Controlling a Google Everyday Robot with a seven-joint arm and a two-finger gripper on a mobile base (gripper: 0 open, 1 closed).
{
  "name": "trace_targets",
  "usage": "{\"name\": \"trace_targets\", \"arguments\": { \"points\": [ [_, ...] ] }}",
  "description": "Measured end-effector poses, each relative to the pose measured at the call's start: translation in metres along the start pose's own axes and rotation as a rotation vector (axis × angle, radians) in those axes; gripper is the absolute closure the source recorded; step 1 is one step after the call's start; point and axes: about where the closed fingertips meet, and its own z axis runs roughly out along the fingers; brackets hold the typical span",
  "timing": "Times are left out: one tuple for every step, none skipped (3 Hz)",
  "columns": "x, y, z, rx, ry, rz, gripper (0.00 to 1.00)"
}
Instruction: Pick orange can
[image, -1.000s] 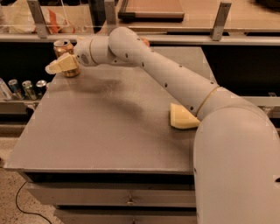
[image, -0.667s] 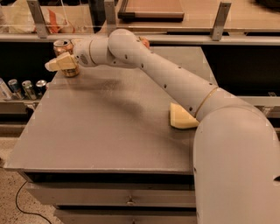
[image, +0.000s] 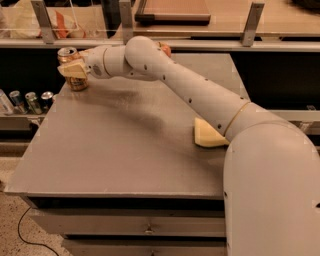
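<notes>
**Gripper at the orange can, far left corner of the table**

Camera view: The orange can (image: 68, 55) stands upright on the table (image: 120, 155), close to the far left corner. Its silver top and its gold-orange lower band both show. The gripper (image: 73, 69) is right at the can, its tan tip lying across the middle of the can's body. I cannot tell whether it is clamped on the can or only set around it. The white arm (image: 195, 95) reaches in a long diagonal from the near right. A red-orange apple (image: 165, 49) peeks out just behind the arm at the far edge, and a pale yellow wedge (image: 208, 136) lies on the table beside the arm, well apart from the can. Small silver cans (image: 30, 100) sit on a lower shelf to the left, off the table.

Judged as a thin metal drink can, it should be light or only moderately heavy. The wall is smooth, rather slippery and easily dented. The best hold is across the middle of the cylinder, squeezed just firmly enough and lifted straight up so the can does not tip.
</notes>
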Motion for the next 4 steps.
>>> {"name": "trace_targets", "arguments": {
  "points": [
    [0.001, 0.0, -0.002, 0.0, 0.0, -0.001, 0.87],
    [-0.009, -0.006, -0.011, 0.007, -0.008, -0.016, 1.0],
    [-0.029, -0.013, -0.024, 0.01, -0.024, -0.042, 1.0],
    [-0.055, -0.017, -0.039, 0.008, -0.052, -0.074, 1.0]
  ]
}}
